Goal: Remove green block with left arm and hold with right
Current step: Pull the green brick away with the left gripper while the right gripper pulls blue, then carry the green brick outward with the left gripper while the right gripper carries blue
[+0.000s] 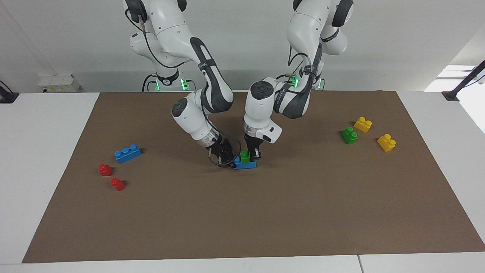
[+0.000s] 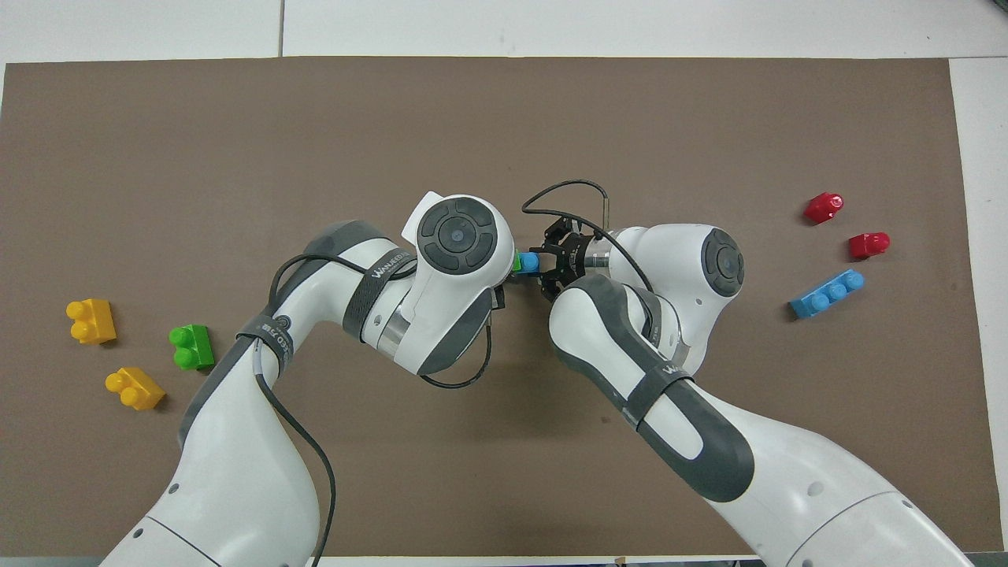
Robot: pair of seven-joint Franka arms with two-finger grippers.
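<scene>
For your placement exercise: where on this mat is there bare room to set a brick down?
Free: the wide strip of brown mat farthest from the robots. Crowded: mid-mat at the green block on its blue brick, and both ends, by the red bricks and yellow bricks.

- in the overhead view the left arm's wrist covers nearly all of the green block (image 2: 516,263); only a sliver shows beside the blue brick (image 2: 531,261) under it.
- the left gripper (image 1: 252,154) is mostly hidden in that view by its own wrist.
- in the facing view the right gripper (image 1: 227,157) covers the end of the blue brick by the green block.
- both arms' bases are cut off by the picture edges.
</scene>
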